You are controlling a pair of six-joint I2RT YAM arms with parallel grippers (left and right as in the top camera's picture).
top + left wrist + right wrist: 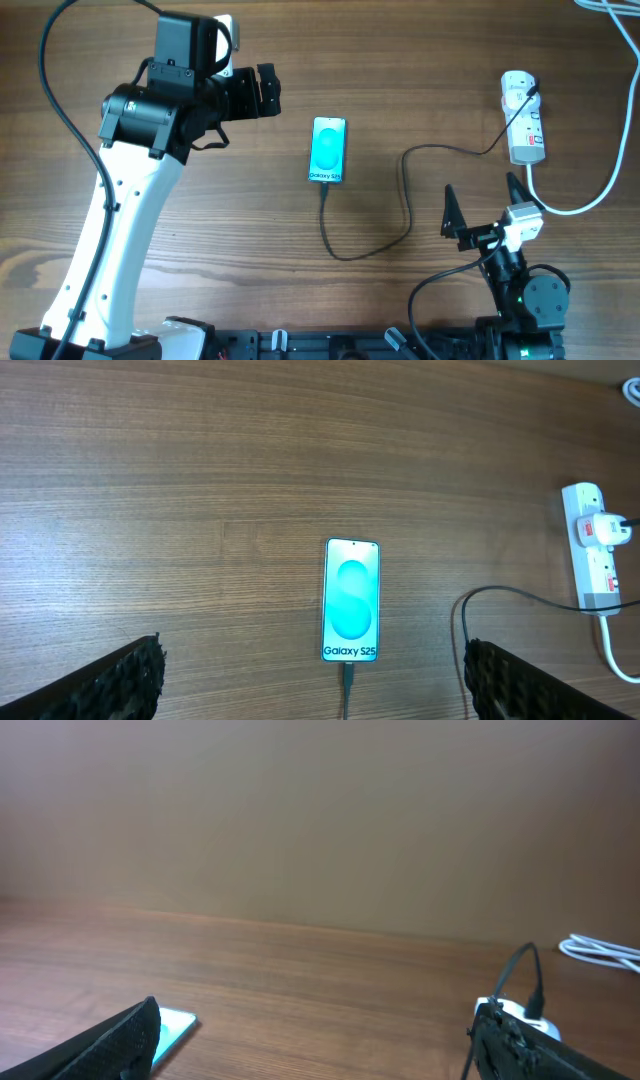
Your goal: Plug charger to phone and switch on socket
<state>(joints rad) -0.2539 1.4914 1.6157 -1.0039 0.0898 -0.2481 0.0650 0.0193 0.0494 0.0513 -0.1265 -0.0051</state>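
Note:
The phone (328,150) lies flat mid-table, its blue-green screen lit. It also shows in the left wrist view as the phone (351,600) and at the lower left of the right wrist view as the phone (176,1027). The thin black charger (404,190) loops from the phone's bottom edge over to the socket; the charger (347,682) meets the phone's bottom port. The white socket (523,118) lies at the right, with a plug in its far end. My left gripper (266,91) hovers open, left of the phone. Open too, my right gripper (482,200) is below the socket.
A thick white cord (590,205) runs from the socket's near end out to the right and up the table's right edge. The left arm's white body (120,230) spans the left side. Black robot cables (50,90) arc at the far left.

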